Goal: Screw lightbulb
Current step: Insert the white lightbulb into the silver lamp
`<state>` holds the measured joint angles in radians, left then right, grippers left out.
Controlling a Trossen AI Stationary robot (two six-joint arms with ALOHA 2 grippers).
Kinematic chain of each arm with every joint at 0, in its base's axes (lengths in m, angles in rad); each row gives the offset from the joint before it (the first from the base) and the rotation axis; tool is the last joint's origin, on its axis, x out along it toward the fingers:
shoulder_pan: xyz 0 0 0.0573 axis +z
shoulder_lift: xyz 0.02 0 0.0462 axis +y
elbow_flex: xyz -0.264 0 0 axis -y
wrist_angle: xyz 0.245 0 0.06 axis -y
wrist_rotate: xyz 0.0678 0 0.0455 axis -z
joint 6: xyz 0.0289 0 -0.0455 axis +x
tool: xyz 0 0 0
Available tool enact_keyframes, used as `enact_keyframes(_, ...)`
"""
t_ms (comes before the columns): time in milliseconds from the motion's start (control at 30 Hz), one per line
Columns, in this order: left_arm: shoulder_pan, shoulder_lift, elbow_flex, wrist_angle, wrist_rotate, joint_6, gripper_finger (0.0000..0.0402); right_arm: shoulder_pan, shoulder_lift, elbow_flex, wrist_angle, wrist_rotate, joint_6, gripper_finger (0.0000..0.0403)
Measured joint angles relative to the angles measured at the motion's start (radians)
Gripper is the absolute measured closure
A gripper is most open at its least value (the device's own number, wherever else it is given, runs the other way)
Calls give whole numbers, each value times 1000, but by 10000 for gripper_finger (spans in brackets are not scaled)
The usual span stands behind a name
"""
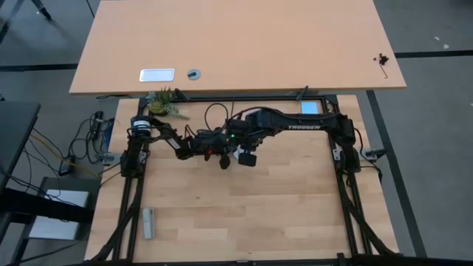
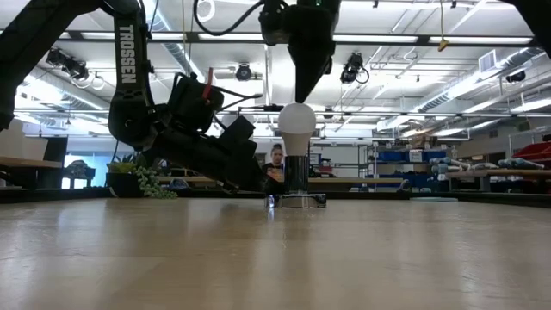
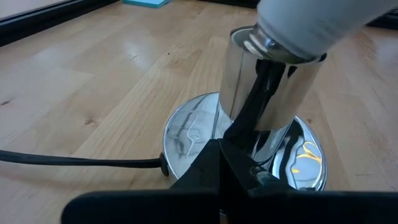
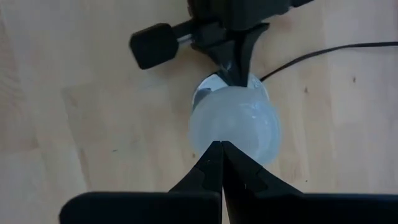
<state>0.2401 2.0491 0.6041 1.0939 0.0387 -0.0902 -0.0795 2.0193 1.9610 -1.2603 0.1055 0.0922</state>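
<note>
The frosted-white lightbulb (image 2: 297, 120) stands upright with its narrow base in the shiny silver socket (image 2: 297, 176). The socket stands on its round base plate (image 3: 186, 127) on the table, a thin black cord (image 3: 74, 160) leading off. My right gripper (image 2: 301, 98) is shut and points straight down at the bulb's top; the right wrist view shows the bulb (image 4: 235, 127) under its fingertips (image 4: 221, 146). My left gripper (image 3: 221, 146) is shut, low over the table, at the base plate's rim; it also shows in the right wrist view (image 4: 233, 71). My left gripper's shut fingertips lie on the base plate's rim (image 3: 211, 134), coming in low and slanting down from the table's left. The socket stands upright on the table. My right gripper's shut fingertips meet the bulb's top (image 2: 298, 106) from above; I cannot tell whether they touch it.
A small green plant (image 1: 164, 103) stands at the table's far left. A grey bar (image 1: 148, 222) lies near the front left. A second, lighter table (image 1: 236, 44) stands beyond the far edge. A person (image 2: 277, 160) shows far off in the room.
</note>
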Motion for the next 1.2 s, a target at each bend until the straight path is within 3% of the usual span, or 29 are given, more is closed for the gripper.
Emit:
enact_keyframes(633,0,0,0,0,7,4,401,-99,8,34,-19,45,-67,392)
enact_keyframes(1200,0,0,0,0,9,7,401,-46,4,36,-26,-4,-54,392)
